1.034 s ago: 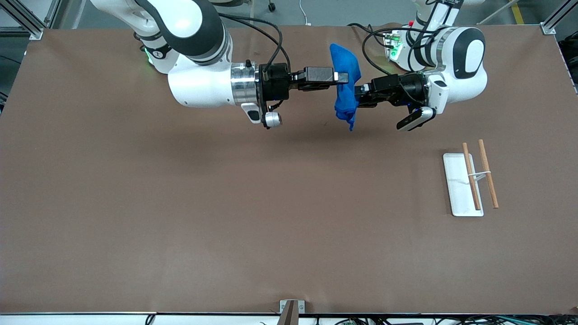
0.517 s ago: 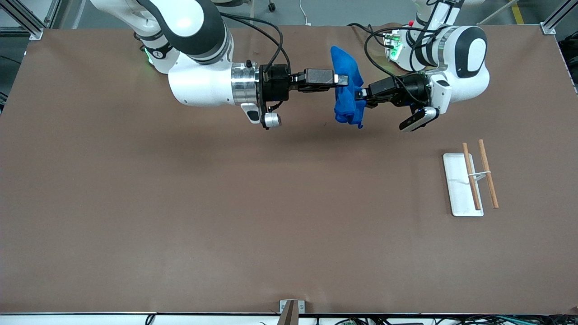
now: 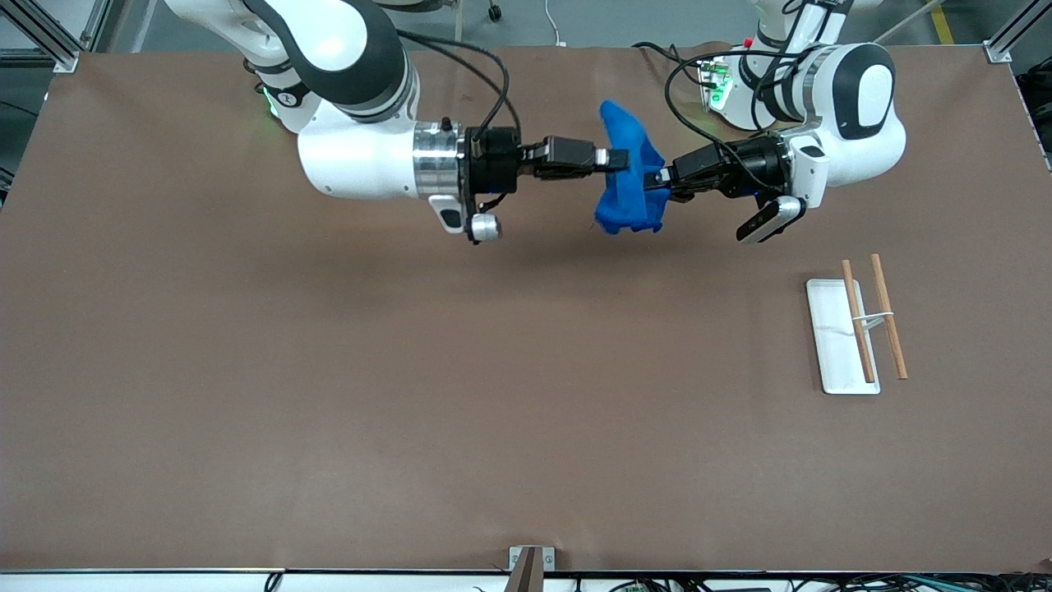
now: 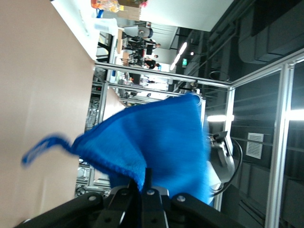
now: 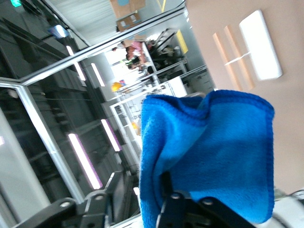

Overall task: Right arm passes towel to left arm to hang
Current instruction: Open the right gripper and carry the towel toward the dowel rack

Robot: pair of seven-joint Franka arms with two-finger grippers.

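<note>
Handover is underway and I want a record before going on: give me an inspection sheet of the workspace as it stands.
Surface: brown table, bare over most of its area.
Job's things: blue towel bunched in mid-air over the table, between the two claws; white tray with two wooden rods at the left arm's end.
Clutter: nothing seen.
Grippers: left claw shut on the towel; right claw at the towel's edge, its fingers open and in view.
Cables: black cables loop over both wrists, clear of the towel.
Surroundings: aluminium frame posts at the table corners; a bracket at the table edge nearest the front camera.
</note>
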